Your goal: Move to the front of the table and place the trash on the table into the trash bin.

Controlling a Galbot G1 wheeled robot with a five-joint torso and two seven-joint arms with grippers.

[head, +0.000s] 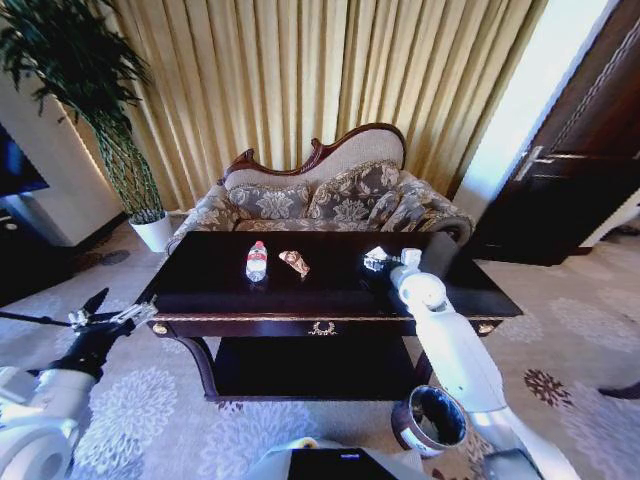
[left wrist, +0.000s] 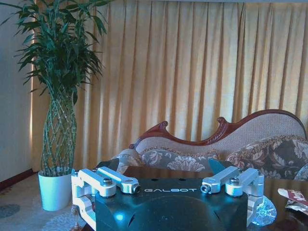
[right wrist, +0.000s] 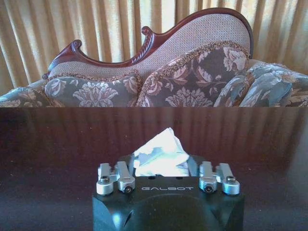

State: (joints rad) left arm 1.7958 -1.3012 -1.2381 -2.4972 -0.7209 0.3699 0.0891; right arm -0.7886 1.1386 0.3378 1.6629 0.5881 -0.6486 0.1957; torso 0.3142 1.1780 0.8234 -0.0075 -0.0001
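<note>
Right claw [right wrist: 161, 166] sat w/ fingers either side of the white paper lump [right wrist: 160, 155] on the surface [head: 330, 285], right of the bottle [head: 257, 260]; grip unclear. Lump prob. light, crushable; pinch its middle. Left claw [head: 105, 318] spread, idle.

A crumpled white paper lump [right wrist: 161, 156] sits between the right gripper's [right wrist: 162, 168] fingers on the dark glossy wooden table [head: 330, 300]; clear red-labelled bottle [head: 257, 261] (upright) and orange-brown wrapper [head: 294, 262] lie leftward.

Overhead head camera (wrists facing sofa [right wrist: 159, 72])
</note>
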